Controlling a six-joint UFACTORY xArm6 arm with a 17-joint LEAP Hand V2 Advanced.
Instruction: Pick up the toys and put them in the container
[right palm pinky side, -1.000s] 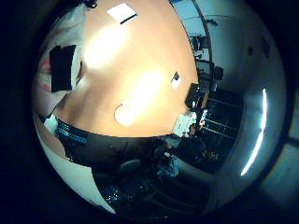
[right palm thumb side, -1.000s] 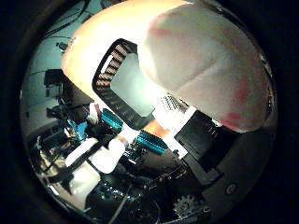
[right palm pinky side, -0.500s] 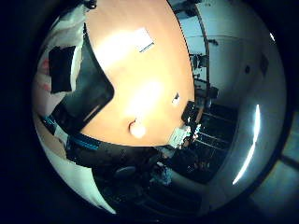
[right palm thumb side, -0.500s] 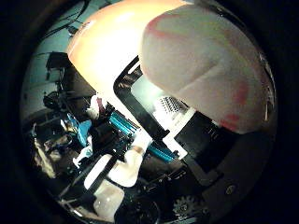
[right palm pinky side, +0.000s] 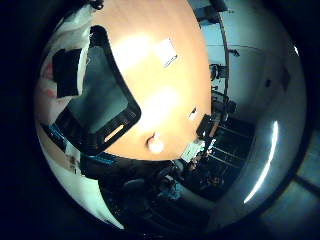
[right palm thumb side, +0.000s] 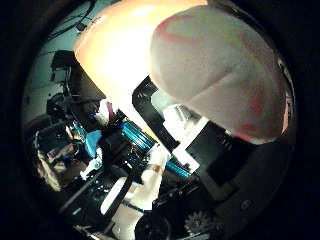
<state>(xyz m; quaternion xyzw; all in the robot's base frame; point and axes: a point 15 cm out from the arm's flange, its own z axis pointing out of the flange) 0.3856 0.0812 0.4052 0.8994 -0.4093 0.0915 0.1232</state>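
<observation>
Soft white toy (right palm thumb side: 220, 75) w/ pink marks sits right against the palm, hand (right palm thumb side: 150, 185) apparently curled round it. Looks light, squashy, non-fragile; grip round its bulk. Black container (right palm pinky side: 97, 107) on worktop (right palm pinky side: 155, 65) lies below the palm.

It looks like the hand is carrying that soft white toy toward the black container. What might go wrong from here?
1. The white toy fills much of the thumb-side view, so the hand sees little past it and might release it off target.
2. The black container lies near the table's edge; a drop onto its rim could send the toy over it.
</observation>
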